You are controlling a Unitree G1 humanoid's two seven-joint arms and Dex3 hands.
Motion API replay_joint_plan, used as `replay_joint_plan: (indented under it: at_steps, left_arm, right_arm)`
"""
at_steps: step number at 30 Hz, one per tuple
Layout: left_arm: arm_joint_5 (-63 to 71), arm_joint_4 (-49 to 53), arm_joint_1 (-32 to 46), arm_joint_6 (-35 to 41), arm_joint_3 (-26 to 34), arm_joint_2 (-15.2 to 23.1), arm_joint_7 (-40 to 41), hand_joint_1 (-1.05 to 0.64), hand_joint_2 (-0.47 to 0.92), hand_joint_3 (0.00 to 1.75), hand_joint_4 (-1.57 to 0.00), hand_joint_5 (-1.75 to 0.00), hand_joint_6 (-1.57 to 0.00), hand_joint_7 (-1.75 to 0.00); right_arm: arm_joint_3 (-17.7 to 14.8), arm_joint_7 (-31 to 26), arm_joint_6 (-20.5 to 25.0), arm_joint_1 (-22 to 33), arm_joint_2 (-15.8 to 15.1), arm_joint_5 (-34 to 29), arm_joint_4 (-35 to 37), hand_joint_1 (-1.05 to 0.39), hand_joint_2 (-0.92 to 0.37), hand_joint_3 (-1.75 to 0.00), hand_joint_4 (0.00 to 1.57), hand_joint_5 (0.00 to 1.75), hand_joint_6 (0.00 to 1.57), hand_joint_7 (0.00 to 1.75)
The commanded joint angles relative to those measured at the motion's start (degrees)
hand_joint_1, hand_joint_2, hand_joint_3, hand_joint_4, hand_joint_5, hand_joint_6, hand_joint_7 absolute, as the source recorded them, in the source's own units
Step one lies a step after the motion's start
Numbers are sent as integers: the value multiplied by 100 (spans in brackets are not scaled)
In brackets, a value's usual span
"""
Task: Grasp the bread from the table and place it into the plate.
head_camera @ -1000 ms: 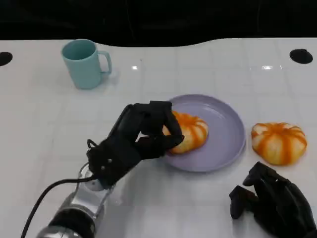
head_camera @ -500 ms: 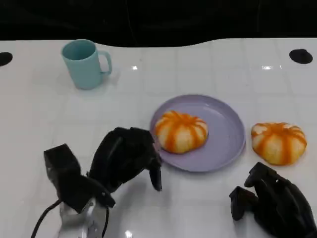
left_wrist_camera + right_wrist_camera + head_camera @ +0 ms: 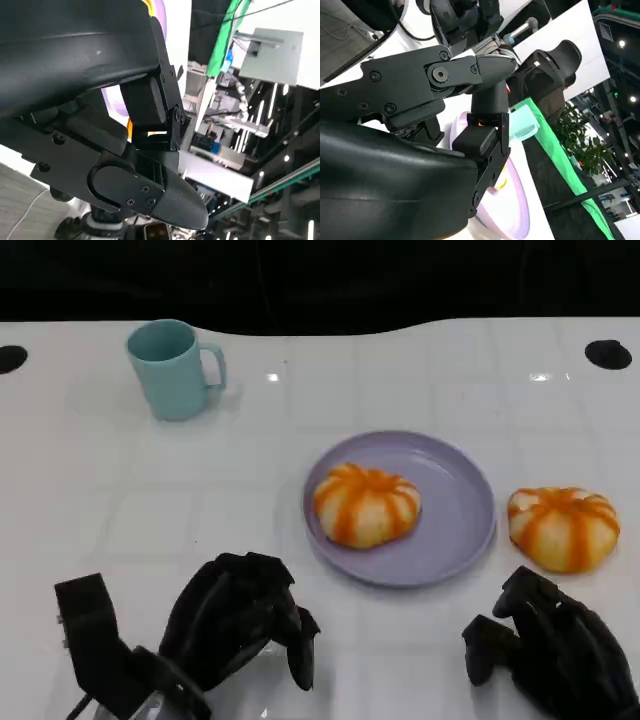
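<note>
bread (image 3: pixel 365 504) sits on left half of plate (image 3: pixel 460 510). second bread (image 3: pixel 563 528) on tabletop (image 3: pixel 420 380) just right of plate. teal mug (image 3: pixel 172 369) far left, well apart. left hand (image 3: pixel 240 615) near plate, fingers curled, empty. right hand (image 3: pixel 555 650) below second bread, fingers curled, holding nothing.

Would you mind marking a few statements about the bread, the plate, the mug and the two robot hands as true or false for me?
1. One bread roll lies on the purple plate. True.
2. The second bread roll also lies on the plate. False: it sits on the table just beside the plate's right rim.
3. The left robot hand is holding a bread roll. False: it holds nothing and sits near the table's front edge, apart from the plate.
4. The teal mug stands upright at the far left of the table. True.
5. The right robot hand rests on the plate. False: it is on the table, nearer than the second bread roll.
</note>
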Motion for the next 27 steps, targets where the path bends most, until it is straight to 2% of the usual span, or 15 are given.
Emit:
replay_joint_plan:
  at_steps: [1, 12, 27]
  left_arm:
    - [33, -527, 258, 448, -81, 233, -7, -105, 70, 0, -157, -93, -157, -71]
    - [65, -876, 486, 786, -178, 396, -45, -105, 67, 0, -157, -88, -157, -64]
    - [117, -474, 481, 427, -259, 303, -258, -105, 69, 1, -157, -83, -157, -58]
  right_arm:
    - [24, 8, -78, 47, -23, -6, -72, -59, -92, -21, 79, 165, 71, 139]
    - [16, 2, -54, 65, -54, -2, -93, -58, -92, -20, 78, 165, 69, 139]
    - [7, 44, -125, 136, -28, -4, -72, -57, -92, -21, 78, 164, 70, 137]
